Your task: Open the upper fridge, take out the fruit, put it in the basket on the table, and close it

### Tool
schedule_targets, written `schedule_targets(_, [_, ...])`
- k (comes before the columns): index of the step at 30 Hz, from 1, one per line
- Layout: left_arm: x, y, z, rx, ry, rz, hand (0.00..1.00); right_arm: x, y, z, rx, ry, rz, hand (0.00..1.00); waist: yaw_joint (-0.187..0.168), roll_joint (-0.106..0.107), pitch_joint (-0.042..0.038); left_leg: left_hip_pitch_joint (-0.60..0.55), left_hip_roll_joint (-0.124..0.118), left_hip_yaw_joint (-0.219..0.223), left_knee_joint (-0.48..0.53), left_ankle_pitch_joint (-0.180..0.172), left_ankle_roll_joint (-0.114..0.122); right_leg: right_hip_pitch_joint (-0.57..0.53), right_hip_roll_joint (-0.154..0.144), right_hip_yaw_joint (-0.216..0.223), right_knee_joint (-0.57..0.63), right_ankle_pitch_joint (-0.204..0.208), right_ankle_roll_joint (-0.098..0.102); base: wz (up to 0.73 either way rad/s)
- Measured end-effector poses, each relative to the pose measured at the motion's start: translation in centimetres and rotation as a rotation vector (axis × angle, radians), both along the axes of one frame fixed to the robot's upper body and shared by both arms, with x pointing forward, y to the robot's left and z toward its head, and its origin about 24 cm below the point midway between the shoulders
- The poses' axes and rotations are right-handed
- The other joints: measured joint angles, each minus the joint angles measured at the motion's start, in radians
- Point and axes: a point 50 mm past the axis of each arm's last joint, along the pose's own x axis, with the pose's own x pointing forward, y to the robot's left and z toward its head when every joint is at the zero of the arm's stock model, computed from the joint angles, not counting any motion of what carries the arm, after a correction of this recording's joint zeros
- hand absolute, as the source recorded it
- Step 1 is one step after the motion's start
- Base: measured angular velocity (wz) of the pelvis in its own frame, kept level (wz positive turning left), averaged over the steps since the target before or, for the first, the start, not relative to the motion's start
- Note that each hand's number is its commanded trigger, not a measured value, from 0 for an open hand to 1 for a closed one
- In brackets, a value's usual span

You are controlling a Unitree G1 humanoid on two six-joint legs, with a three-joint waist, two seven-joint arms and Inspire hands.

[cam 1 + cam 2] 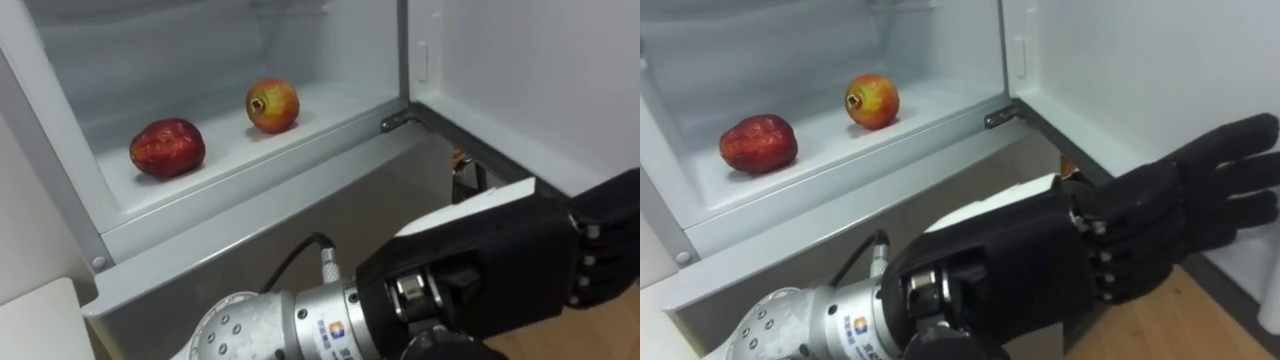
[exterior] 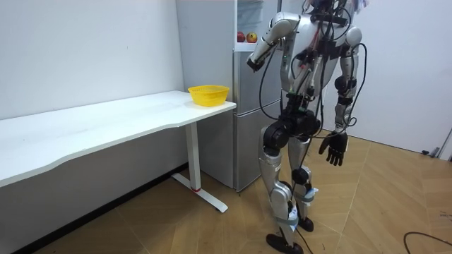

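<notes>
Dark red fruit [image 1: 167, 147] at left on the upper fridge shelf [image 1: 230, 160], long axis across it | pomegranate [image 1: 272, 105] right of it, further back, nearer the hand | left hand [image 1: 490, 260] below-right of both, outside the shelf lip, fingers straight, empty | right hand [image 2: 333, 149] hangs low, relaxed, farther off

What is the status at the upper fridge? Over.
Left hand open, raised before the fridge shelf, empty. Right hand open, hanging at the side. Dark red fruit and red-yellow fruit on the shelf, untouched. Nothing blocks the reach.
</notes>
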Motion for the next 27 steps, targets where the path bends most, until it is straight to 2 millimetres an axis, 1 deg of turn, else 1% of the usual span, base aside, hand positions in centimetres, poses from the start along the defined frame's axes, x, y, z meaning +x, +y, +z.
schedule_targets(7, [0.1,0.0,0.1,-0.009,0.012,0.017,0.00,0.1,0.0,0.0,-0.002,-0.007,-0.009,0.00,0.006,0.002,0.0009,0.000,-0.002,0.000,0.000,0.000,0.000,-0.001,0.001,0.001,-0.001,0.000,0.000,0.00])
schedule_targets(9, [0.2,0.2,0.2,-0.017,0.011,0.034,0.00,0.0,-0.1,0.0,-0.009,-0.006,-0.010,0.00,0.017,0.006,-0.0004,0.000,-0.002,-0.002,0.000,0.000,0.000,-0.001,0.001,0.001,0.000,0.000,0.000,0.00])
schedule_targets(11, [0.3,0.6,0.6,-0.033,-0.001,0.052,0.00,-0.2,-0.1,0.0,-0.011,0.001,-0.008,0.00,0.033,0.010,0.0000,0.000,-0.001,-0.003,0.000,0.000,0.000,-0.001,0.002,0.000,0.001,0.000,-0.001,0.00])
schedule_targets(13, [0.3,1.4,1.5,-0.054,-0.035,0.077,0.00,-0.4,-0.1,0.0,-0.008,-0.003,-0.024,0.00,0.053,0.011,0.0001,-0.002,-0.001,-0.006,-0.001,0.000,0.000,-0.003,0.002,0.000,0.003,0.001,-0.001,0.02])
schedule_targets(14, [0.2,2.2,2.3,-0.079,-0.069,0.101,0.00,-0.6,-0.1,0.0,-0.006,-0.008,-0.048,0.00,0.065,0.011,0.0000,-0.002,0.000,-0.011,-0.001,0.000,0.000,-0.002,0.004,-0.001,0.003,0.001,-0.002,0.00])
schedule_targets(15, [0.2,3.2,3.2,-0.113,-0.105,0.140,0.00,-0.9,-0.2,0.0,-0.008,-0.007,-0.067,0.00,0.085,0.010,0.0000,0.000,0.001,-0.017,-0.006,0.000,-0.001,-0.001,0.005,-0.001,0.005,0.001,-0.002,0.00])
schedule_targets(16, [0.2,3.7,3.7,-0.130,-0.120,0.161,0.00,-0.9,-0.2,0.0,-0.009,-0.007,-0.073,0.00,0.093,0.009,-0.0001,-0.002,0.001,-0.028,-0.008,0.001,-0.001,0.001,0.005,-0.004,0.008,0.001,-0.003,0.09])
schedule_targets(17, [0.2,4.7,4.4,-0.161,-0.150,0.209,0.00,-1.1,-0.2,0.0,-0.010,-0.008,-0.084,0.00,0.107,0.004,0.0026,-0.002,0.002,-0.054,-0.013,0.001,-0.002,0.000,0.006,-0.018,0.018,0.001,-0.003,0.21])
schedule_targets(18, [0.2,5.5,5.0,-0.181,-0.173,0.249,0.00,-1.5,-0.2,0.0,-0.014,-0.010,-0.098,0.00,0.124,-0.002,0.0020,0.000,0.001,-0.063,-0.021,0.001,-0.002,0.000,0.006,-0.029,0.018,0.001,-0.003,0.26])
schedule_targets(19, [0.2,5.9,5.3,-0.189,-0.186,0.270,0.00,-1.7,-0.2,0.0,-0.018,-0.009,-0.098,0.00,0.139,-0.006,0.0021,0.000,0.002,-0.064,-0.021,0.001,-0.002,-0.001,0.006,-0.034,0.019,0.001,-0.003,0.21])
schedule_targets(20, [0.1,6.6,5.8,-0.209,-0.206,0.306,0.00,-2.2,0.0,-0.1,-0.026,-0.001,-0.100,0.00,0.164,-0.017,0.0021,0.000,0.003,-0.071,-0.021,0.002,-0.004,0.000,0.007,-0.039,0.019,0.002,-0.004,0.25])
schedule_targets(21, [0.0,7.1,6.2,-0.229,-0.215,0.341,0.00,-2.8,0.1,-0.1,-0.033,0.009,-0.103,0.00,0.180,-0.028,0.0009,-0.001,0.003,-0.087,-0.021,0.002,-0.004,0.006,0.005,-0.054,0.019,0.002,-0.005,0.29])
schedule_targets(22, [0.0,7.4,6.3,-0.237,-0.217,0.357,0.00,-3.1,0.1,-0.2,-0.036,0.018,-0.103,0.00,0.190,-0.034,0.0001,0.000,0.002,-0.093,-0.022,0.002,-0.004,0.008,0.005,-0.059,0.018,0.002,-0.005,0.30])
schedule_targets(23, [-0.2,7.9,6.5,-0.255,-0.225,0.389,0.00,-3.4,0.1,-0.2,-0.043,0.027,-0.091,0.00,0.212,-0.042,-0.0005,0.001,0.002,-0.095,-0.021,0.003,-0.004,0.014,0.003,-0.065,0.014,0.002,-0.005,0.22])
schedule_targets(24, [-0.4,8.6,6.7,-0.274,-0.236,0.425,0.00,-3.4,0.1,-0.2,-0.050,0.027,-0.084,0.00,0.232,-0.048,-0.0009,0.000,0.000,-0.107,-0.020,0.003,-0.005,0.017,-0.001,-0.079,0.012,0.001,-0.005,0.21])
schedule_targets(25, [-0.6,9.0,6.7,-0.283,-0.244,0.442,0.00,-3.4,0.2,-0.2,-0.052,0.026,-0.082,0.00,0.240,-0.049,-0.0014,-0.002,-0.002,-0.116,-0.020,0.003,-0.005,0.018,-0.003,-0.086,0.011,0.001,-0.005,0.24])
schedule_targets(26, [-0.8,9.6,6.9,-0.302,-0.252,0.474,0.00,-3.7,0.2,-0.2,-0.058,0.028,-0.077,0.00,0.259,-0.052,-0.0021,-0.002,-0.004,-0.120,-0.020,0.003,-0.006,0.015,-0.006,-0.094,0.011,0.001,-0.005,0.25])
schedule_targets(27, [-0.9,10.3,7.0,-0.323,-0.259,0.520,0.00,-4.0,0.3,-0.2,-0.061,0.033,-0.072,0.00,0.280,-0.053,-0.0049,-0.004,-0.006,-0.129,-0.020,0.003,-0.006,0.016,-0.009,-0.102,0.011,0.000,-0.003,0.23])
